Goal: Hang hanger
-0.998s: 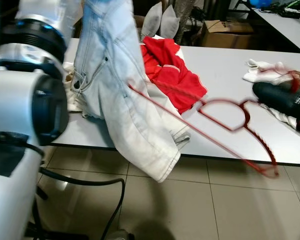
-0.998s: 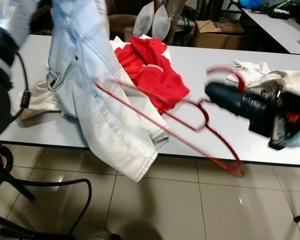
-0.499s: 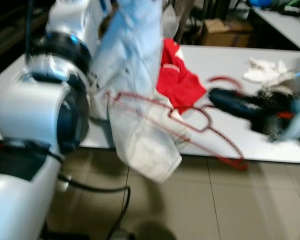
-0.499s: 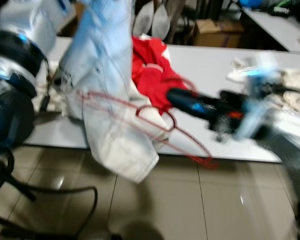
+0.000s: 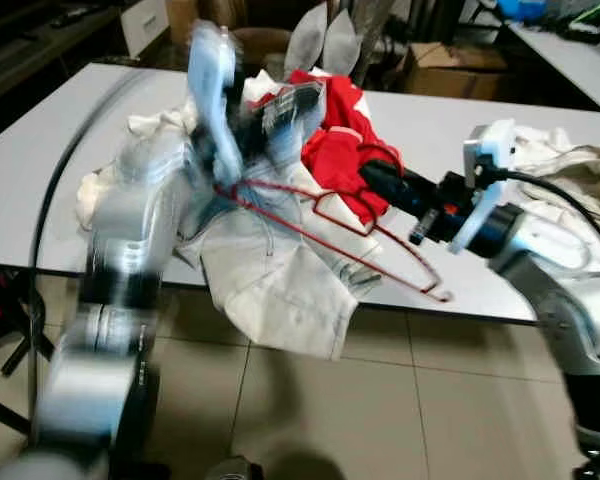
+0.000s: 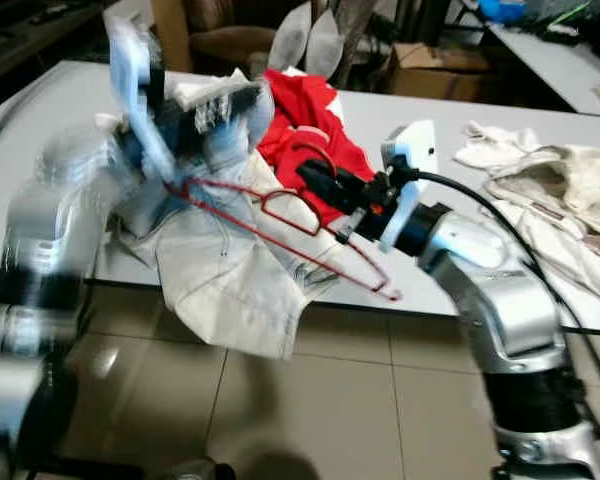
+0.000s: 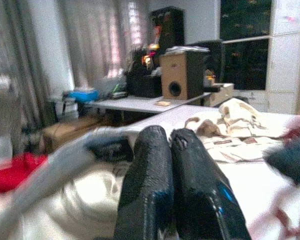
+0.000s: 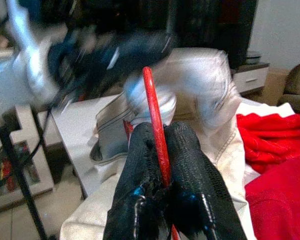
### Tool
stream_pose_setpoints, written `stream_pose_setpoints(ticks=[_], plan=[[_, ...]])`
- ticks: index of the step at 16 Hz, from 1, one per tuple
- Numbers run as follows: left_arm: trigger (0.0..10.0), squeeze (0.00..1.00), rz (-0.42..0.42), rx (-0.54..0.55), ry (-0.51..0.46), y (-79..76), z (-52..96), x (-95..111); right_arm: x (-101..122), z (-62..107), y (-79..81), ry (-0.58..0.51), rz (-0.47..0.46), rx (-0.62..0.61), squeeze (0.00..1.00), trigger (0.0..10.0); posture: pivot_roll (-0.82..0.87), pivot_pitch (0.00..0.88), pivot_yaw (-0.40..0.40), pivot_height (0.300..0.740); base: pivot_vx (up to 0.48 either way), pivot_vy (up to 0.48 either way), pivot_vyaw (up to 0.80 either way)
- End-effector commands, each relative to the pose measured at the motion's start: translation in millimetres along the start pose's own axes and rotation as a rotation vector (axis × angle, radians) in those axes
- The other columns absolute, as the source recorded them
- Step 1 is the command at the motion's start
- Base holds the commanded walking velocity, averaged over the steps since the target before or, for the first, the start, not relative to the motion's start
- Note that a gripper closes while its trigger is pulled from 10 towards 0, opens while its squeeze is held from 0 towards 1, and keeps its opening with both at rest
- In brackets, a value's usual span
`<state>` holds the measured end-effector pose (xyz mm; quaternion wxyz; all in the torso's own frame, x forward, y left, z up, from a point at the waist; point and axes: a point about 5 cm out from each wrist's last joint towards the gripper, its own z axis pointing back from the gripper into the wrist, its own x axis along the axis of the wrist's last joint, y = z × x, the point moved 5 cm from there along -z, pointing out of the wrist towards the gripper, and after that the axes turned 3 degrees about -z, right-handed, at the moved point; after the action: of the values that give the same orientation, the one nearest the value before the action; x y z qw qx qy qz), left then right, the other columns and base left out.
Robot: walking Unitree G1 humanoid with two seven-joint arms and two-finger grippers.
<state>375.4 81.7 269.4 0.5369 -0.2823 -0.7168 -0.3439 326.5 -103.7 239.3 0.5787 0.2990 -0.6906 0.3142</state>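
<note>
The red wire hanger [image 5: 330,235] slants over the table's front edge, its lower end past the edge [image 5: 442,296]. My right gripper [image 5: 372,177] is shut on the hanger near its hook; in the right wrist view the red wire [image 8: 149,95] runs between the black fingers [image 8: 140,160]. Pale jeans [image 5: 280,290] lie over the table edge with the hanger across them. My left arm is blurred at the left, its gripper [image 5: 242,125] above the jeans. In the left wrist view the left gripper [image 7: 162,132] is shut, with pale cloth around its fingers.
A red garment [image 5: 340,150] lies on the white table [image 5: 40,170] behind the hanger. White clothes [image 5: 570,170] are heaped at the right. A cardboard box [image 5: 440,60] and chairs stand behind the table. Tiled floor [image 5: 380,400] lies in front.
The jeans, held high before, have come down onto the table edge with my left arm. My right gripper carried the hanger leftward to the jeans. The camera view has hardly shifted.
</note>
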Motion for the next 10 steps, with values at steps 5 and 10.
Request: stream_pose_setpoints(ticks=[5,10], plan=[[10.0,0.00,-0.017,0.094,0.041,-15.6,3.0,-6,-2,-7.8,13.9,-0.059,-0.018,0.020,0.00,10.0,-0.09,0.000,-0.017,0.740,0.000,0.000,0.00],[10.0,0.00,-0.049,0.299,0.111,-6.8,14.8,-29,-3,-6.8,16.4,-0.093,-0.078,-0.092,0.00,10.0,-0.10,0.000,-0.007,0.740,0.000,0.000,0.00]])
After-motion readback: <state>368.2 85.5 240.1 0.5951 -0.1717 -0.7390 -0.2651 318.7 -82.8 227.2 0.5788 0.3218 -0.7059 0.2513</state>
